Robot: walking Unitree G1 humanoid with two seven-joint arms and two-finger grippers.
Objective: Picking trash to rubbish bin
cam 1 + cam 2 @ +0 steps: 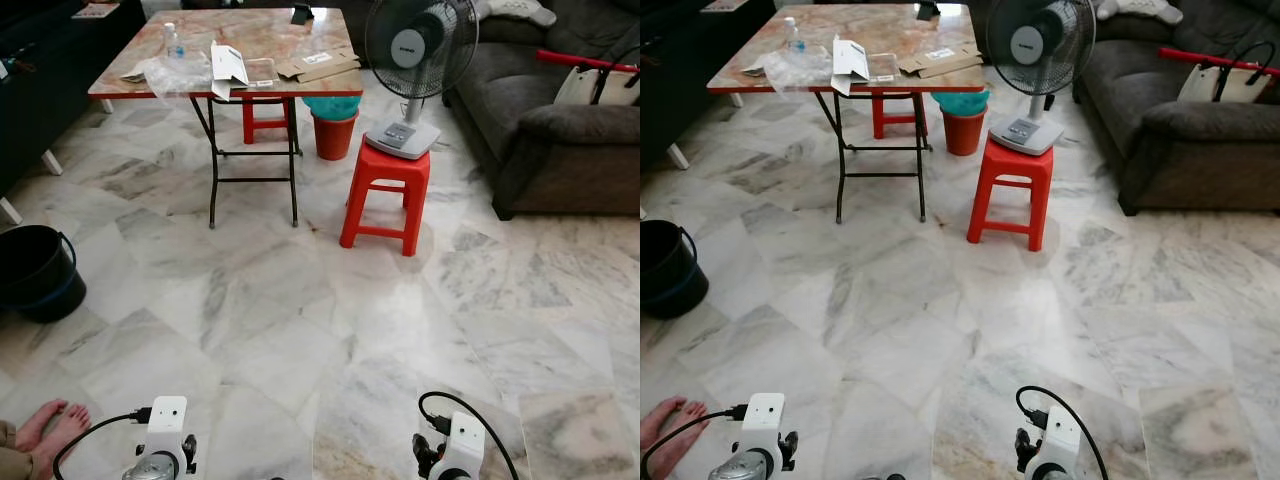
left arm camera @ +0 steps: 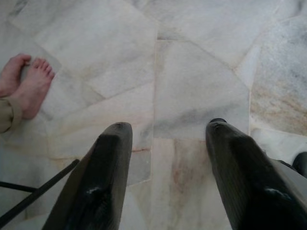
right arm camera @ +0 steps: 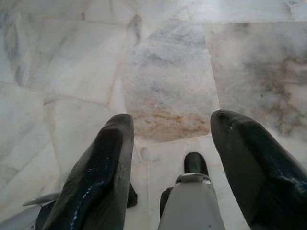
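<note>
A folding table (image 1: pixel 300 88) stands far ahead with trash on its top: a crumpled clear plastic bag (image 1: pixel 175 72), a plastic bottle (image 1: pixel 172 40), a white folded carton (image 1: pixel 228 65) and flat brown cardboard (image 1: pixel 318 66). Behind the table, on the floor, is an orange-red bin (image 1: pixel 333 130) with a teal liner. Both arms hang low over bare marble floor, far from the table. My left gripper (image 2: pixel 165 139) is open with nothing between its fingers. My right gripper (image 3: pixel 170 129) is open too, with my own foot below it.
A red stool (image 1: pixel 385 195) carrying a desk fan (image 1: pixel 418 50) stands right of the table; a second red stool (image 1: pixel 265 115) is under it. A dark sofa (image 1: pixel 560 130) fills the right, a black bucket (image 1: pixel 35 272) sits left. A person's bare feet (image 1: pixel 50 425) rest at lower left.
</note>
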